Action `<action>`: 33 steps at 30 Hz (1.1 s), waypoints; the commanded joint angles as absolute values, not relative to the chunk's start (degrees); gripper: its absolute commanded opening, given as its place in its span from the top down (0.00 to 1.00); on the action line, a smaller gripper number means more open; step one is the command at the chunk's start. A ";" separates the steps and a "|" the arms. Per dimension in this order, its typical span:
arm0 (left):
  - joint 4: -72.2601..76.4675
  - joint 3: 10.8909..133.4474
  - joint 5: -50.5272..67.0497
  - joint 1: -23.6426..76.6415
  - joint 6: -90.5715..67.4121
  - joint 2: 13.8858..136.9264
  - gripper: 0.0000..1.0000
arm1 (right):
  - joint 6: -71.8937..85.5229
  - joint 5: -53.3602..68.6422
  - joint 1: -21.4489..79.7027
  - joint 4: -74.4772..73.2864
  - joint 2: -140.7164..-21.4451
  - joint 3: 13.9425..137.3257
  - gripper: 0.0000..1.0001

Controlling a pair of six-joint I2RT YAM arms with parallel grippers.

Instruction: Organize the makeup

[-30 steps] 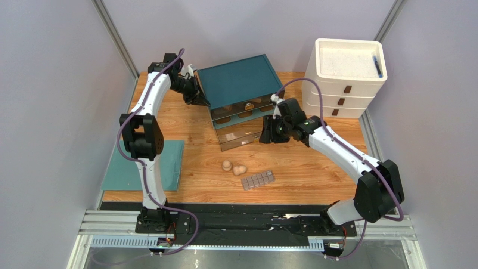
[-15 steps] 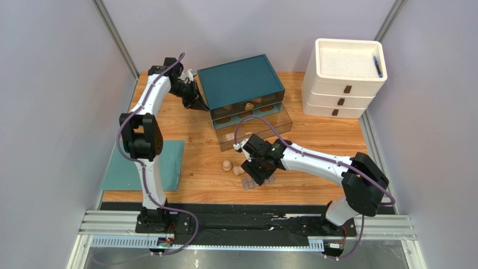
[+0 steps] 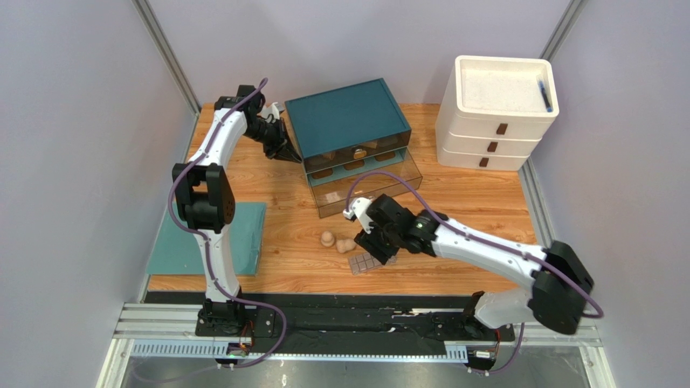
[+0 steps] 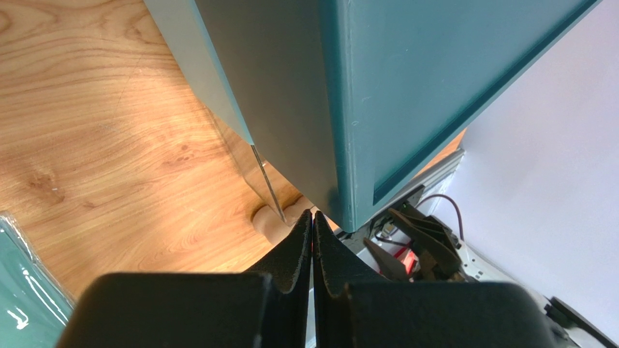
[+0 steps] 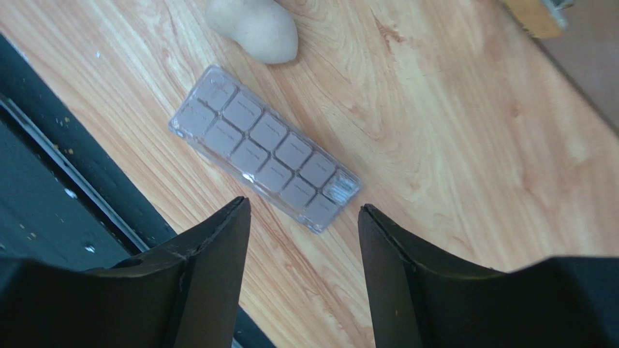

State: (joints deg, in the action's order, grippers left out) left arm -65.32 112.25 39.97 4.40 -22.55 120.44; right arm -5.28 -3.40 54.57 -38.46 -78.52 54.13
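Right tool (image 5: pixel 304 209) newly above palette (image 5: pixel 265 148)

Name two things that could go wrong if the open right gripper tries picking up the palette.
The palette lies flat and askew under the open right gripper, so closing may twist or skid it rather than grip it. It also sits near the table's front edge, so a shove might push it off.

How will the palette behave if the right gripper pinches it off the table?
The palette looks like rigid clear plastic, so probably stiff and light. It lies flat on the table, so its low, glossy edges may slip from the open right gripper.
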 commanded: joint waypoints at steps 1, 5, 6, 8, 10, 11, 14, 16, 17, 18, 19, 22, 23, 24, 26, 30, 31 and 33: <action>-64.25 111.71 40.34 4.31 -21.27 116.72 0.96 | -20.62 -1.32 54.93 -19.99 -65.68 43.70 0.41; -63.81 110.92 40.34 4.31 -21.53 116.72 0.96 | -28.72 -1.15 54.84 -15.47 -59.77 35.60 0.22; -63.46 110.57 40.43 4.31 -21.53 116.63 0.96 | -31.52 -0.79 54.84 -15.29 -59.59 34.99 0.20; -63.46 110.22 40.43 4.31 -21.53 116.54 0.96 | -33.39 1.49 54.76 -15.03 -60.02 34.02 0.20; -63.37 109.69 40.34 4.31 -21.36 116.46 0.96 | -35.93 3.33 54.93 -14.94 -60.82 33.84 0.20; -63.37 109.60 40.25 4.31 -21.36 116.37 0.96 | -36.73 3.69 54.84 -14.59 -61.34 33.84 0.20; -63.28 109.07 40.08 4.31 -21.36 116.19 0.96 | -39.80 6.23 54.58 -14.33 -64.59 35.15 0.20; -63.28 108.90 40.08 4.31 -21.18 116.19 0.96 | -40.86 9.57 53.97 -14.94 -67.67 36.99 0.20; -63.37 108.90 40.08 4.31 -21.09 116.28 0.96 | -42.17 11.41 53.53 -15.38 -68.81 37.78 0.21; -63.54 108.81 39.99 4.31 -21.01 116.28 0.96 | -42.71 14.12 53.18 -15.82 -70.47 38.49 0.21; -63.72 108.90 40.08 4.31 -20.83 116.28 0.96 | -43.24 15.11 53.00 -16.86 -71.53 39.98 0.21; -63.81 108.90 39.99 4.31 -20.66 116.54 0.96 | -45.70 17.31 53.00 -18.80 -74.52 42.44 0.22; -63.81 109.07 39.99 4.31 -20.65 116.63 0.96 | -46.05 17.58 53.00 -18.90 -75.14 42.89 0.22; -63.81 109.16 39.99 4.31 -20.65 116.63 0.96 | -47.01 18.27 52.91 -18.90 -75.84 43.24 0.22; -63.90 109.33 40.17 4.31 -20.65 116.80 0.96 | -47.90 18.89 52.74 -19.16 -78.12 44.47 0.22; -64.34 110.04 40.08 4.31 -20.48 117.07 0.96 | -50.88 23.62 52.21 -25.37 -81.82 48.68 0.24; -64.42 110.13 40.08 4.31 -20.39 117.16 0.96 | -51.76 24.43 52.12 -26.44 -82.26 49.39 0.24; -64.77 110.56 39.90 4.31 -20.22 117.33 0.96 | -52.82 25.83 52.21 -28.81 -82.97 50.62 0.24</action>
